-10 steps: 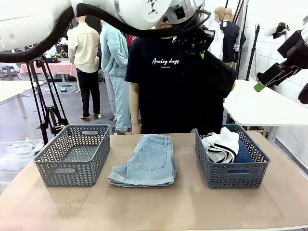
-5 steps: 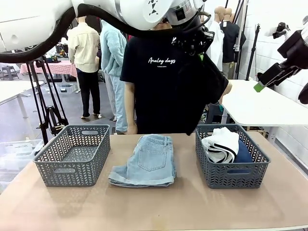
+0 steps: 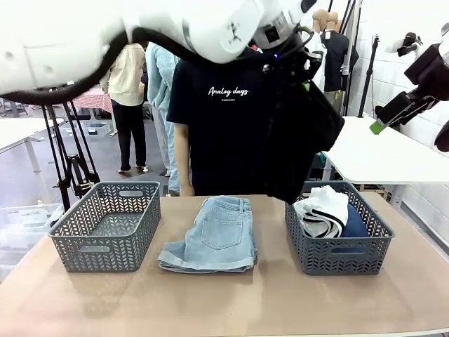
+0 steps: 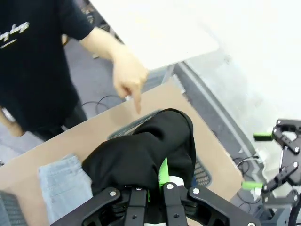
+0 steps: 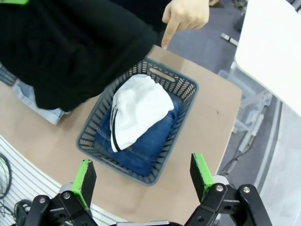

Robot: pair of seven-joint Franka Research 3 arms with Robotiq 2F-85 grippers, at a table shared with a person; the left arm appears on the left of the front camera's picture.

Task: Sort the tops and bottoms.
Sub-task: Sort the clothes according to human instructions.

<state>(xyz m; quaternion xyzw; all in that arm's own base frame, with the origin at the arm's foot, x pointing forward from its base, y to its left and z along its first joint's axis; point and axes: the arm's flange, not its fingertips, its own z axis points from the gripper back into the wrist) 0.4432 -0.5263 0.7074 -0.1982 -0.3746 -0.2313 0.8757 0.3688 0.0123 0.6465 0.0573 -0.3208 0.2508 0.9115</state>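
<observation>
On the bench (image 3: 224, 302), pale denim shorts (image 3: 214, 239) are lying folded in the middle, pockets up, between two grey baskets. The left basket (image 3: 84, 254) is sitting well apart from the right basket (image 3: 337, 261), which is holding a white top (image 3: 324, 209) with thin black stripes; that top is resting on dark blue jeans (image 3: 354, 225). The right wrist view is showing the white top lying across the jeans inside this basket. The right end effector (image 5: 143, 176) is hovering high above that basket with its green pads spread wide, gripping nothing. Farther back, the left end effector (image 4: 157, 176) is clamping a black top (image 3: 302, 140), pinching a bunched fold between its fingers. The garment is hanging in the air, with its lower edge dangling by the right basket's far left corner. Behind the bench, a person (image 3: 224, 119) in a black T-shirt is standing, and the person's hand (image 5: 186, 16) is pointing one finger down towards the right basket's far rim.
</observation>
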